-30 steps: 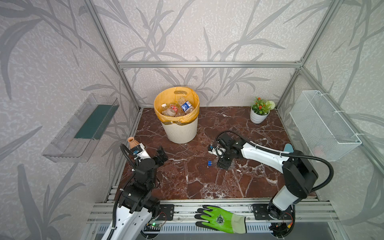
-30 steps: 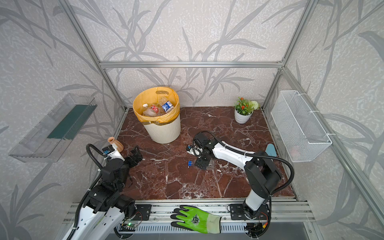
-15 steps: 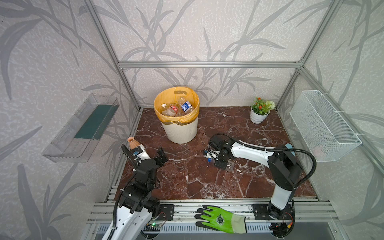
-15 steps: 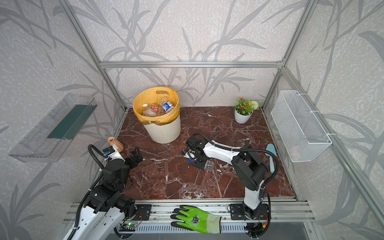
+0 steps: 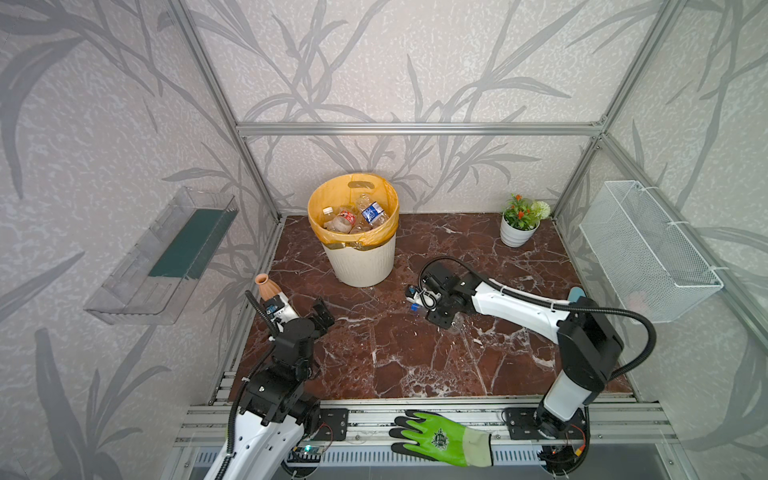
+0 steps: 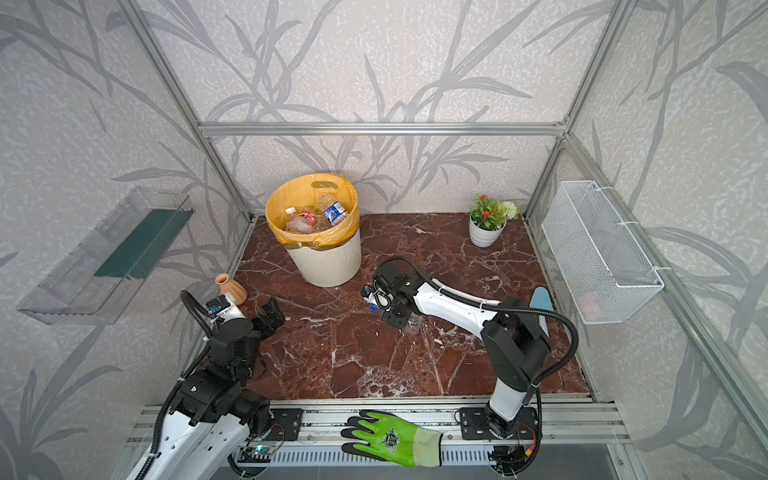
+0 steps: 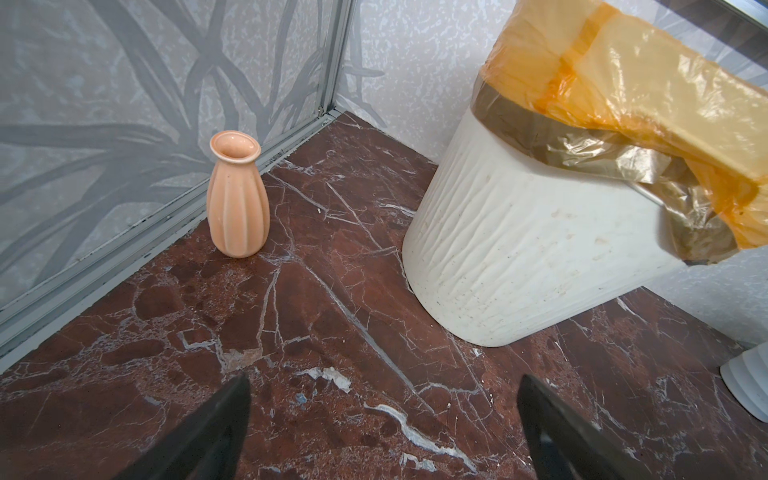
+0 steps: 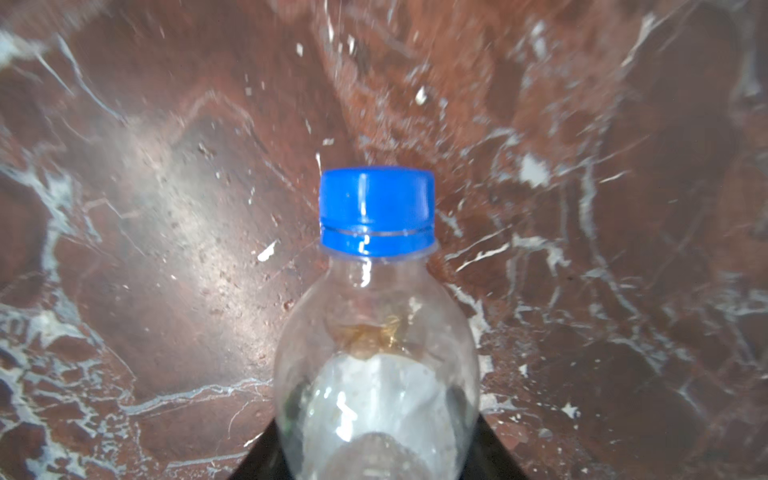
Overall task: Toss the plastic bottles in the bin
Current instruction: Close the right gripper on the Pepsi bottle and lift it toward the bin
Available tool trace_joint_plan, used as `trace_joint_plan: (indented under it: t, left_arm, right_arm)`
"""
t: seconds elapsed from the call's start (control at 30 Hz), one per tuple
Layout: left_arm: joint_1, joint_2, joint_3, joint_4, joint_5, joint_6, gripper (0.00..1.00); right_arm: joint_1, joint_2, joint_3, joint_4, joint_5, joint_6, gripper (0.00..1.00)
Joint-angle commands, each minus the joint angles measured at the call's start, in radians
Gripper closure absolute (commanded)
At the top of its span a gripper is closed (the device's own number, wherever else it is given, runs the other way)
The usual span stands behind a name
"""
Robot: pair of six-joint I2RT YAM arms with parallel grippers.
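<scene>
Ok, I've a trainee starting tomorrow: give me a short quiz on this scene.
1. True or false: the left gripper is open and empty.
2. The right gripper is shut on: A) a terracotta ribbed vase, B) a clear plastic bottle with a blue cap, C) a green glove.
3. Fill in: the round cream-white ribbed bin with the orange-yellow liner already holds several ____.
Key: 1 true; 2 B; 3 plastic bottles.

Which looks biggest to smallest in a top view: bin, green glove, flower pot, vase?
1. bin
2. green glove: close behind the bin, but it lies nearest the camera, so it may only look that large
3. flower pot, counting its plant
4. vase, partly hidden
</scene>
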Motion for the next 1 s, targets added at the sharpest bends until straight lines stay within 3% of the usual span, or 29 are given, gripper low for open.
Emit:
trace_joint_plan:
  t: [0.0,0.1,0.23,0.33,0.47,0.67,0.77,0.87,0.97]
  left_arm:
    - [0.005,-0.001,-0.019,-0.042,-0.039,-0.054,0.01]
    - [0.006,0.006,-0.025,-0.05,-0.038,-0.068,0.01]
    - [0.005,0.029,-0.028,-0.058,-0.041,-0.076,0.01]
    - [0.006,0.048,-0.032,-0.054,-0.032,-0.084,0.01]
    - [0.006,0.07,-0.033,-0.044,-0.019,-0.086,0.01]
    - [0.006,0.095,-0.028,-0.04,-0.002,-0.084,0.01]
    - [0.006,0.098,-0.028,-0.041,0.006,-0.084,0.01]
    - [0.008,0.103,-0.027,-0.041,0.016,-0.083,0.01]
    - [0.009,0.107,-0.018,-0.05,0.023,-0.073,0.01]
  right_arm:
    - [-0.022,-0.128,0.03,0.112,-0.052,0.072,0.61]
    - [-0.049,-0.247,0.004,0.261,-0.094,0.137,0.62]
    - [-0.095,-0.441,-0.139,0.687,-0.149,0.263,0.62]
    - [-0.162,-0.491,-0.124,0.84,-0.172,0.42,0.63]
    - [-0.18,-0.471,-0.054,0.962,-0.177,0.538,0.63]
    - [-0.179,-0.279,0.143,1.088,-0.242,0.738,0.63]
    - [-0.173,-0.094,0.304,1.111,-0.338,0.853,0.62]
    - [-0.145,0.153,0.524,1.021,-0.426,0.943,0.59]
    - [-0.136,0.362,0.804,0.834,-0.533,0.953,0.48]
